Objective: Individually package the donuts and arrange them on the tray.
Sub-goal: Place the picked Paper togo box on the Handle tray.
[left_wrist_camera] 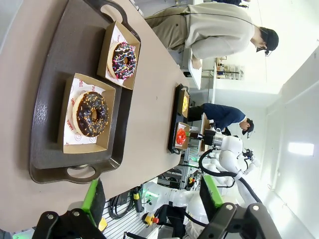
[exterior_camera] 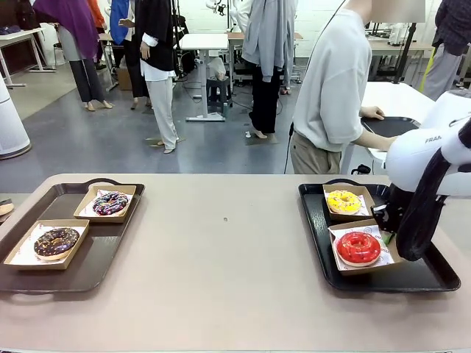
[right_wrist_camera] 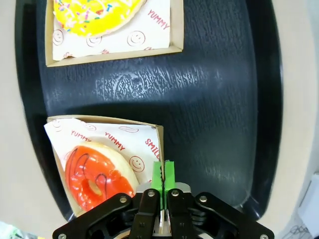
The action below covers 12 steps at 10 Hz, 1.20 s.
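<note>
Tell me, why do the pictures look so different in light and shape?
Front view: even room light, sharp. Left wrist view: rolled sideways, with white glare washing out the far room. Right wrist view: close-up, soft sheen on the black tray, edges bent by the wide lens.

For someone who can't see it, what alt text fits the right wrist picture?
The shut right gripper pinches the edge of a paper-lined box holding a red donut on a black tray. A yellow donut sits boxed beyond it.

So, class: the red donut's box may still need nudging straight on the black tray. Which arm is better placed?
Probably the right: its shut right gripper already pinches the red donut's box wall. The open left gripper hovers by the brown tray.
</note>
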### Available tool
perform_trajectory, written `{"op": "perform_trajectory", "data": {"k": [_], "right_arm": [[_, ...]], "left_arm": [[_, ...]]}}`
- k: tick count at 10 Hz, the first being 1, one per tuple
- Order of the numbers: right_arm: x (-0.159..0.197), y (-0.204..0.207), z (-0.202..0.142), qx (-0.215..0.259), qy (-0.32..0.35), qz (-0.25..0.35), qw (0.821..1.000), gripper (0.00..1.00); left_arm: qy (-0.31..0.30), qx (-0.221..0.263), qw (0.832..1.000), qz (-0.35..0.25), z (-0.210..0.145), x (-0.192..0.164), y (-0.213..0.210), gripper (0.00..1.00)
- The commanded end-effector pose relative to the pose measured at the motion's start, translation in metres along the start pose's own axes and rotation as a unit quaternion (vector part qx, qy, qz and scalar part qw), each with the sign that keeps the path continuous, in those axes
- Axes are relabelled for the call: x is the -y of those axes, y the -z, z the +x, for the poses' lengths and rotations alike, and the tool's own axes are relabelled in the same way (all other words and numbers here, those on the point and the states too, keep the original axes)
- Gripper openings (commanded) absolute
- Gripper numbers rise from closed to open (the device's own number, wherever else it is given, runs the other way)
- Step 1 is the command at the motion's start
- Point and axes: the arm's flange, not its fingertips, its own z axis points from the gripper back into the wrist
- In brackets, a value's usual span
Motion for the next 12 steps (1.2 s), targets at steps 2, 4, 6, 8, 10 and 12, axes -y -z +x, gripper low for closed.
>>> {"op": "perform_trajectory", "data": {"k": [2, 4, 6, 8, 10, 12], "right_arm": [[-0.011, 0.018, 0.013, 0.002, -0.001, -0.017, 1.000, 0.02], [-0.015, 0.021, 0.016, 0.001, 0.003, -0.013, 1.000, 0.21], [-0.015, 0.018, 0.015, 0.000, 0.008, -0.007, 1.000, 0.80], [-0.013, 0.016, 0.014, -0.001, 0.017, -0.002, 1.000, 1.00], [-0.011, 0.013, 0.013, 0.000, 0.021, 0.001, 1.000, 0.96], [-0.009, 0.010, 0.013, 0.001, 0.025, 0.003, 1.000, 1.00]], "left_arm": [[-0.003, 0.003, 1.000, -0.002, -0.001, 0.002, -0.002, 1.00], [-0.003, 0.003, 1.000, -0.002, -0.001, 0.002, -0.002, 1.00], [-0.003, 0.003, 1.000, -0.002, -0.001, 0.002, -0.002, 1.00], [-0.003, 0.003, 1.000, -0.002, -0.001, 0.002, -0.002, 1.00], [-0.003, 0.003, 1.000, -0.002, -0.001, 0.002, -0.002, 1.00], [-0.003, 0.003, 1.000, -0.002, -0.001, 0.002, -0.002, 1.00]]}}
